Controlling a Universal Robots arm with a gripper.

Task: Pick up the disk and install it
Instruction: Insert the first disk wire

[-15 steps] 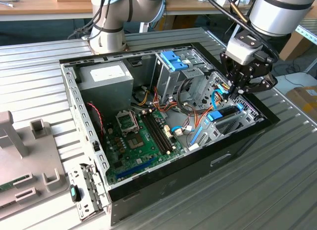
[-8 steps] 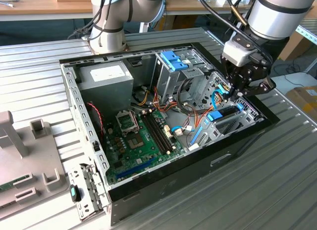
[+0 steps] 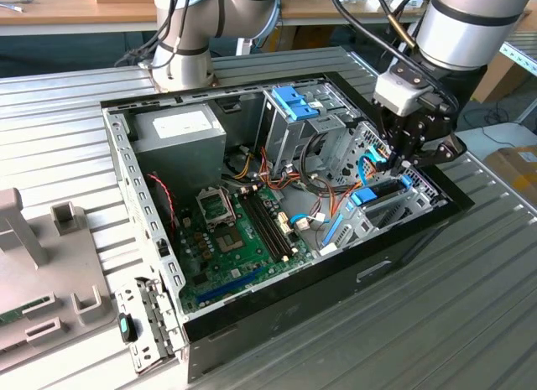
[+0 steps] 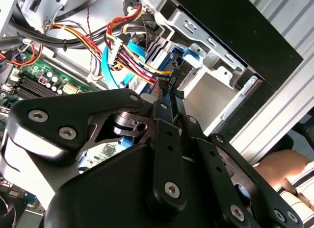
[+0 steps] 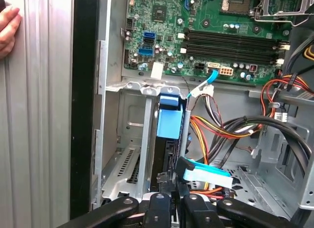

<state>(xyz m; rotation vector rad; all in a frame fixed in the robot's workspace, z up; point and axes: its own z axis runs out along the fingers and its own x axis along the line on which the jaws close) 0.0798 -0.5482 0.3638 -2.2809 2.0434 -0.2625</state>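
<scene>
While the open computer case [image 3: 252,197] lies on the ribbed table [image 3: 67,130], the disk [image 3: 373,195] sits edge-on in the silver bay [image 3: 394,210] at the exterior view's right, with the gripper [image 3: 394,165] directly above it, fingers together on a black cable connector [image 4: 170,81].

Ribbed matt metal table [image 3: 75,113] — glossy blue plastic on the disk [image 5: 169,117].

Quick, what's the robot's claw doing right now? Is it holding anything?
Gripper: down in the computer case, closed on a black cable connector just above the disk.
</scene>
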